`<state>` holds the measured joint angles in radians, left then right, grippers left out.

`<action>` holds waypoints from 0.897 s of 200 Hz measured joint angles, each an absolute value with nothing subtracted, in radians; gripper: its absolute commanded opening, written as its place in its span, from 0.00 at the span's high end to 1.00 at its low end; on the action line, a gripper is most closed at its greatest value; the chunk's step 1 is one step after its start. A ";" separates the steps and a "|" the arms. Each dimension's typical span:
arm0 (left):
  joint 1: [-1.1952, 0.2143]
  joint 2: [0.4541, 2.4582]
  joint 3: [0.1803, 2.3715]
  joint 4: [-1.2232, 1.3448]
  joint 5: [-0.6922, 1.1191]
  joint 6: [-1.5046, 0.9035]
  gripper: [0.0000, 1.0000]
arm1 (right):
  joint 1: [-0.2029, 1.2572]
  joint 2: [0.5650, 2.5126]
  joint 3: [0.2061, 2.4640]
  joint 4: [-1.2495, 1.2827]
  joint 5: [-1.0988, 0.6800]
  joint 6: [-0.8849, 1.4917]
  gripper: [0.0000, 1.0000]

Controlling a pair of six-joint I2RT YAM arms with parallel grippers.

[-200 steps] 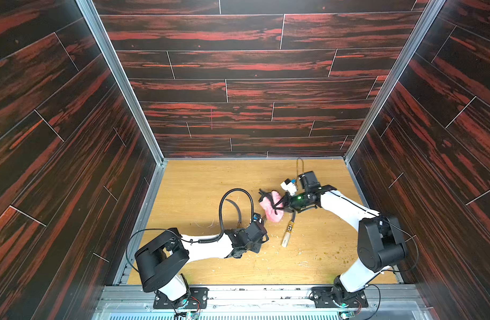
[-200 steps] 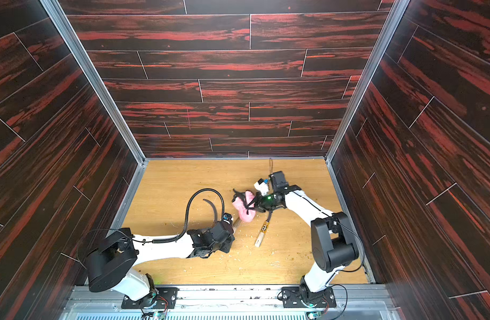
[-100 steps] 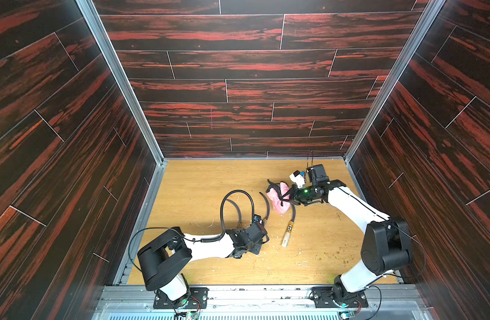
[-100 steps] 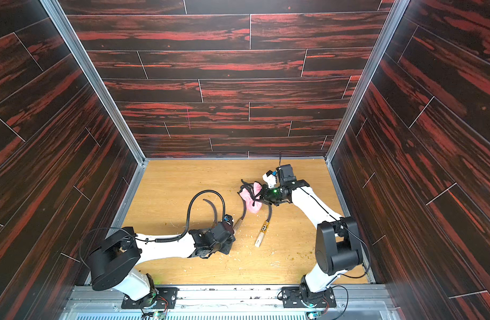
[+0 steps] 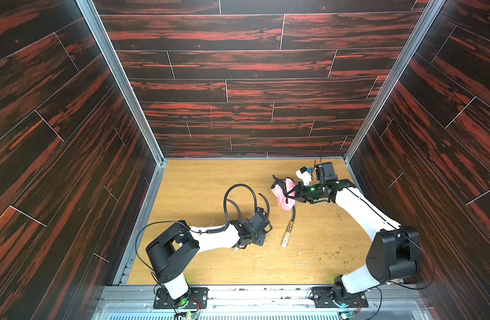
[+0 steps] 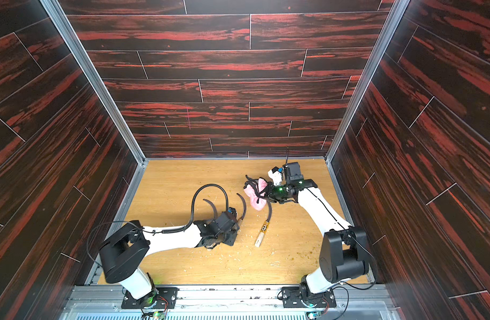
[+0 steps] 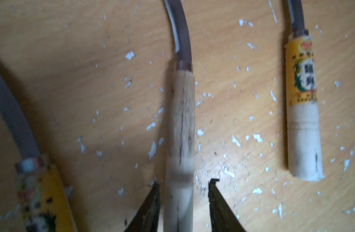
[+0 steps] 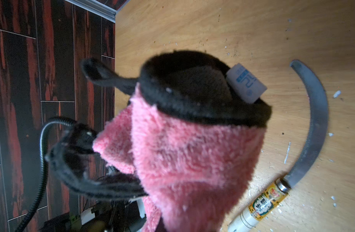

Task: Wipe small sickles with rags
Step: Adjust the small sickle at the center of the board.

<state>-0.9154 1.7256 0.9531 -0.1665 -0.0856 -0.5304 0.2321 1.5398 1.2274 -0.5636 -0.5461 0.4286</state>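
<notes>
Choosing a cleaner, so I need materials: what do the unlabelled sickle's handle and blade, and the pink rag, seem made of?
The handle: likely bare pale wood, matte, dark grain streaks. The blade: dull grey-brown metal, brighter along its edge. The pink rag: probably synthetic fleece, fuzzy pile, black stitched border.

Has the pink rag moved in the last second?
Yes. The pink rag, in the right gripper, shifted toward the back wall and to the right.

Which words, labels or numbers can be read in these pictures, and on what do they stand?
White tag on the pink rag: blue marks, too blurred to read.
Yellow label on one sickle: characters, not legible.
Second yellow label on another sickle: blurred.
</notes>
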 measured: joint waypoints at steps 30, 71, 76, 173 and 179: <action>-0.883 1.789 0.996 -0.172 -0.056 -0.513 0.62 | 0.223 1.529 1.227 -0.572 -0.549 0.418 1.00; -0.871 1.821 1.017 -0.175 -0.028 -0.498 0.63 | 0.215 1.529 1.227 -0.579 -0.550 0.406 1.00; -0.870 1.821 1.017 -0.175 -0.028 -0.496 0.63 | 0.214 1.529 1.227 -0.579 -0.551 0.406 1.00; -0.861 1.837 1.036 -0.176 -0.004 -0.474 0.87 | 0.213 1.530 1.219 -0.584 -0.556 0.390 1.00; -0.861 1.837 1.036 -0.176 -0.002 -0.471 0.88 | 0.213 1.530 1.218 -0.587 -0.553 0.385 1.00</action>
